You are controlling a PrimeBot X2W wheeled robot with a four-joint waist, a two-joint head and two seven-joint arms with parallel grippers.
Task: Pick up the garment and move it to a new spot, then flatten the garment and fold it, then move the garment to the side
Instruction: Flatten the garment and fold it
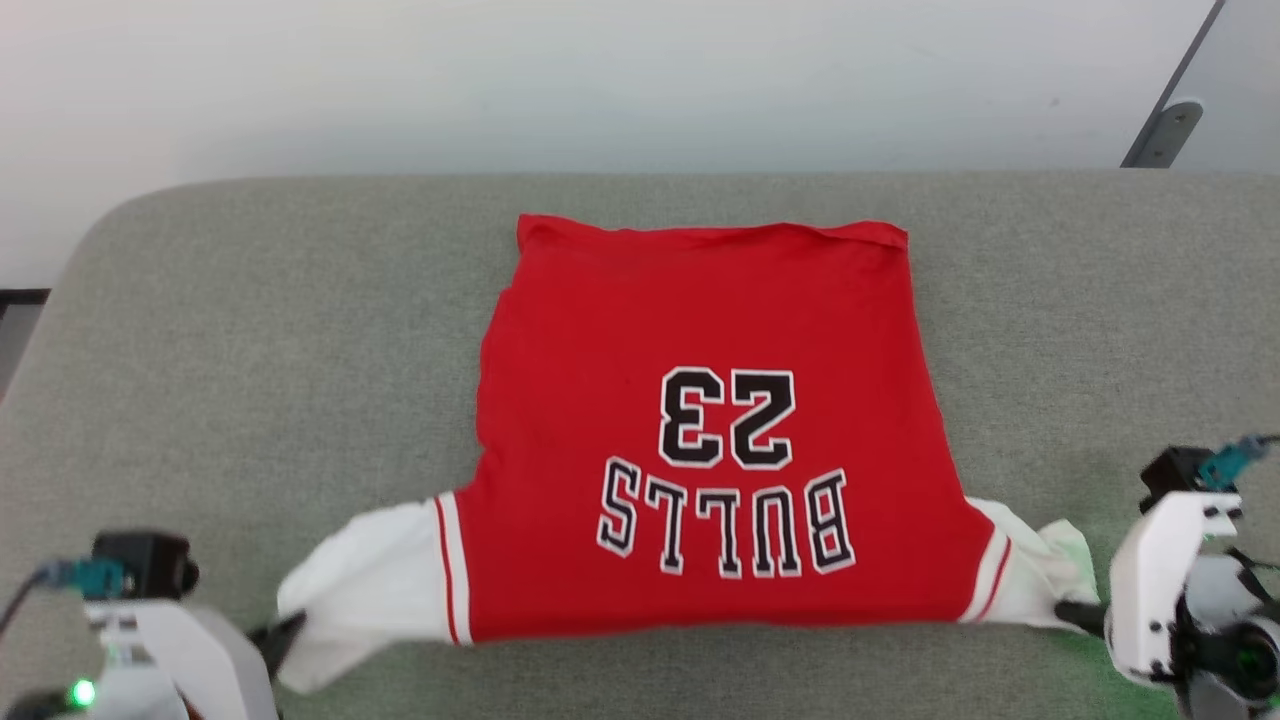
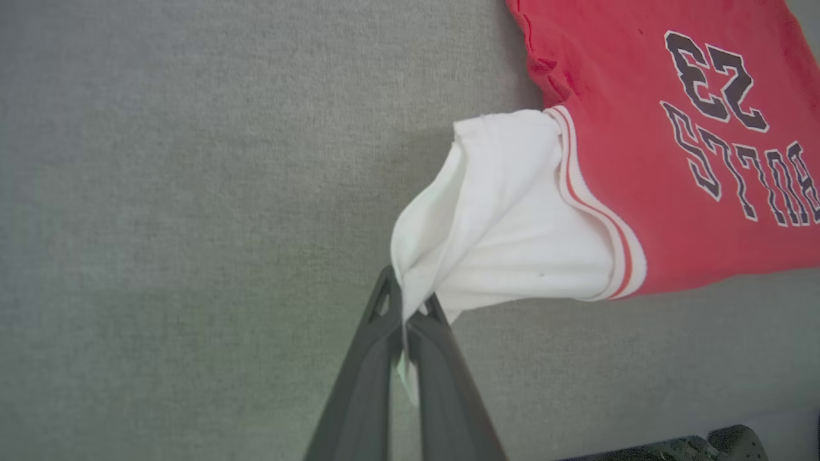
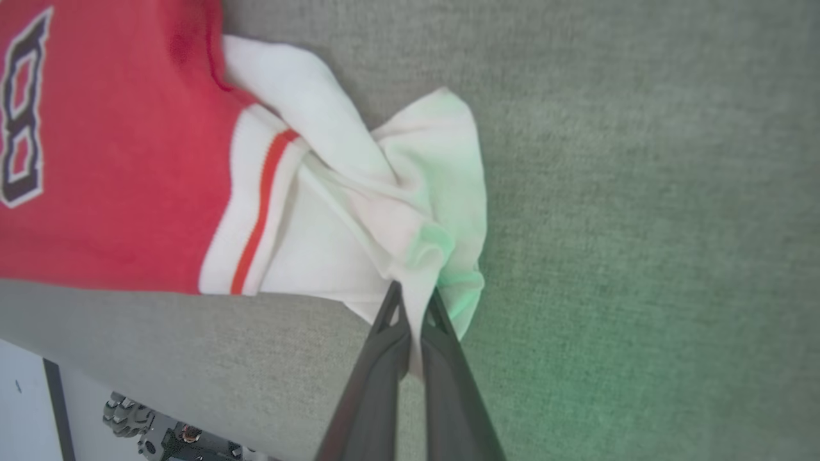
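Left end effector (image 2: pixel 408 293), right end effector (image 3: pixel 413 294) each clamped on garment (image 1: pixel 700 320) sleeve edge; open grey surface (image 1: pixel 250 350) all around.

The garment (image 1: pixel 700 320) flat on the counter (image 1: pixel 250 350) straight before me, lettering toward its near edge, left sleeve (image 1: pixel 370 580) trailing out to my left gripper (image 2: pixel 405 302), which pinches its tip, right sleeve (image 1: pixel 1035 575) likewise pinched in my right gripper (image 3: pixel 413 299), wall (image 1: pixel 600 80) behind the counter.

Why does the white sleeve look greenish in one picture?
Right wrist view: a green glow tints the garment's sleeve and grey surface near the right gripper. Head view: faint green there too. Left wrist view: evenly lit, no tint.
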